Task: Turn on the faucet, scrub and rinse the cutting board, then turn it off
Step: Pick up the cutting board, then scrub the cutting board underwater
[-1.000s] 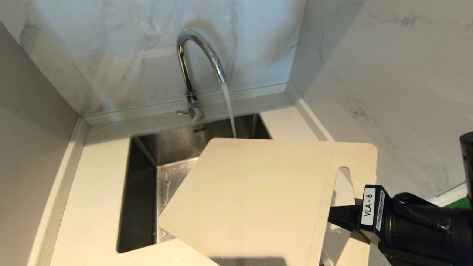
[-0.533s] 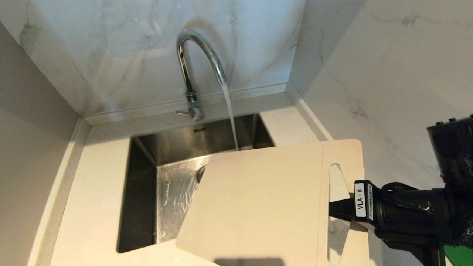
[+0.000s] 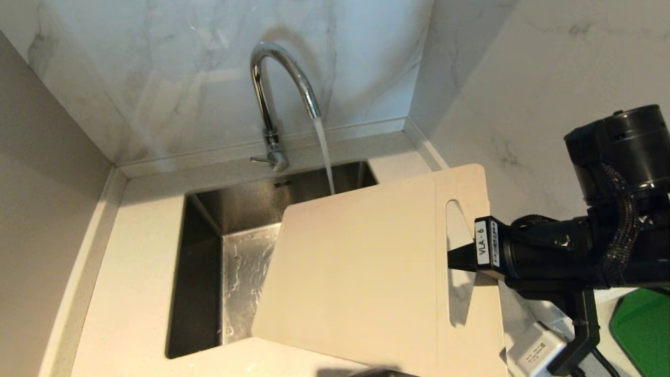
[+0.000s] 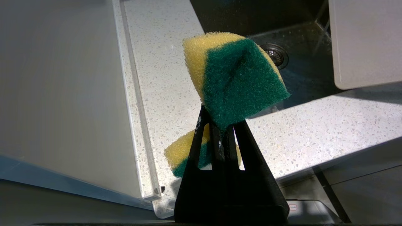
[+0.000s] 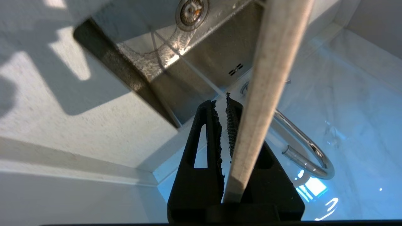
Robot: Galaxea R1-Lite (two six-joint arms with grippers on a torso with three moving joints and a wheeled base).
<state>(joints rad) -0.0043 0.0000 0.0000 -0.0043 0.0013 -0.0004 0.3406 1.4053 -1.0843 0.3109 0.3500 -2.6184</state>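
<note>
The chrome faucet point(image 3: 272, 94) stands behind the sink point(image 3: 204, 246) and a stream of water point(image 3: 324, 157) runs from its spout. My right gripper point(image 3: 454, 259) is shut on the beige cutting board point(image 3: 361, 272) at the strip beside its handle cut-out, holding it tilted over the sink's right half. The stream drops to the board's far edge; whether it wets the board is hidden. In the right wrist view the board's edge point(image 5: 270, 78) runs up past my right gripper point(image 5: 221, 102). My left gripper point(image 4: 220, 122) is shut on a yellow and green sponge point(image 4: 235, 78) above the counter.
Marble walls close in behind and to the right. A green tray point(image 3: 641, 324) lies on the counter and a white plug block point(image 3: 534, 353) hangs under my right arm. The speckled counter point(image 3: 136, 251) runs along the sink's left side, with the drain point(image 4: 276, 55) in the basin.
My right arm has swung the board round, then carried it a short way at about the same height. The water has kept running. The left arm is not seen earlier.
</note>
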